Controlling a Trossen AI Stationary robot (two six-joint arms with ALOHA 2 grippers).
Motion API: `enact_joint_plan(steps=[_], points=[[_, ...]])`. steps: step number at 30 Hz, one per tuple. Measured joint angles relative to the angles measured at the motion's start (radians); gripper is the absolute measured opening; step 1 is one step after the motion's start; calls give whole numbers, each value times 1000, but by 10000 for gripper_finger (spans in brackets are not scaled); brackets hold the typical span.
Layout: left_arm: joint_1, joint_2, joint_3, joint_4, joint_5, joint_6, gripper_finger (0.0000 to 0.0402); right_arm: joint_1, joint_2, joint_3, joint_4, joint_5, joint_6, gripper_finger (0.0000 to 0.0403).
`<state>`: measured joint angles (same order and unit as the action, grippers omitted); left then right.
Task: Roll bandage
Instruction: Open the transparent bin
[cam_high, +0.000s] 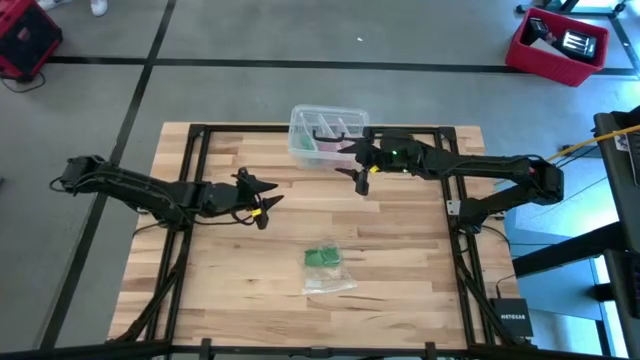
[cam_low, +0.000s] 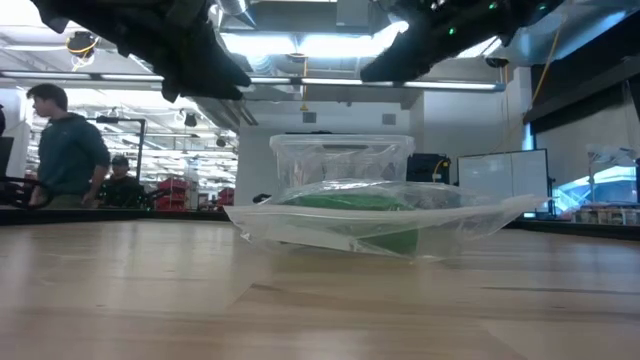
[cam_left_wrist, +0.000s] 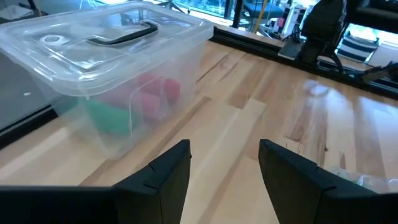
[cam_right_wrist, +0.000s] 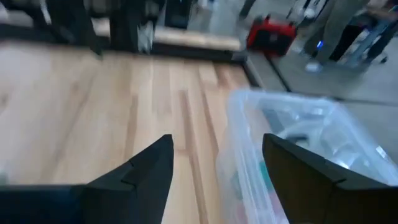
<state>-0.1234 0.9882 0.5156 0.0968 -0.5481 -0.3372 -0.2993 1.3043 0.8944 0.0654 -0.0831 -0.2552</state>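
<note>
The bright green bandage (cam_high: 322, 257) lies bunched inside a clear plastic bag (cam_high: 333, 281) on the wooden table, near its front middle. In the low view the bandage (cam_low: 352, 203) shows through the bag (cam_low: 460, 215), which rests flat on the boards. My left gripper (cam_high: 267, 204) hangs open above the table's left middle, up and left of the bag. My right gripper (cam_high: 356, 179) hangs open beside a clear lidded box (cam_high: 325, 135) at the far edge. Neither has anything between its fingers.
The clear box (cam_left_wrist: 106, 74) holds pink and green items and has a dark lid handle. It stands close in front of my right gripper (cam_right_wrist: 217, 177). Black frame rails run along the table's edges (cam_high: 185, 240). Bare boards lie between the grippers and the bag. People stand in the room beyond (cam_low: 65, 150).
</note>
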Motion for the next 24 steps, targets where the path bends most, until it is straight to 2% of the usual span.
enact_joint_plan(steps=[7,11,18,24], points=[[-15,7,0,-5,-1,-27,182,-8,123,82,-11,-6,-227,248],[-15,7,0,-5,-1,-45,182,-22,162,103,-17,49,-297,248],[-14,8,0,-3,-2,-42,182,-69,250,102,-86,53,-329,248],[-14,8,0,-4,-2,-43,182,-68,263,103,-88,73,-329,248]])
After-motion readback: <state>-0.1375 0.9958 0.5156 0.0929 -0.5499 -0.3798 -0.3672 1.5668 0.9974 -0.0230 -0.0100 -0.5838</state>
